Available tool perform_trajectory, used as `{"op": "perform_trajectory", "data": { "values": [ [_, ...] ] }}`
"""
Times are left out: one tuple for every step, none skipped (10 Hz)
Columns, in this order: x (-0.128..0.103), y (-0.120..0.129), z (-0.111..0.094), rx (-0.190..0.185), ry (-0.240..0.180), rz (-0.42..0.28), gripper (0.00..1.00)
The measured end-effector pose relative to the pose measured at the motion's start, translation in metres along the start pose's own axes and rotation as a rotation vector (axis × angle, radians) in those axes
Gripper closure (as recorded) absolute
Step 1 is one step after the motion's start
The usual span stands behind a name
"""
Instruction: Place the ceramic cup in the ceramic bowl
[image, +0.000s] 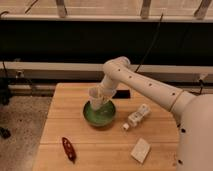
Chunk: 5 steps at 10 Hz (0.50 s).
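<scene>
The green ceramic bowl (100, 115) sits near the middle of the wooden table (75, 100). The cream-white ceramic cup (96, 97) hangs tilted over the bowl, overlapping the bowl's inside. My gripper (101, 95) reaches down from the white arm (145, 87) and is at the cup, which hides most of it.
A clear plastic bottle (137, 117) with a white cap lies right of the bowl. A flat beige block (140, 150) lies at the front right. A red object (68, 148) lies at the front left. The table's left edge drops to a speckled floor.
</scene>
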Motion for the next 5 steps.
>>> {"op": "perform_trajectory", "data": {
  "values": [
    [0.0, 0.0005, 0.0001, 0.0, -0.001, 0.001, 0.77],
    [0.0001, 0.0018, 0.0008, -0.001, -0.003, 0.003, 0.77],
    [0.0001, 0.0023, 0.0005, -0.001, -0.004, 0.004, 0.77],
    [0.0, 0.0032, 0.0008, -0.002, -0.005, 0.004, 0.77],
    [-0.0001, 0.0037, 0.0009, -0.002, -0.007, 0.005, 0.77]
  ]
}}
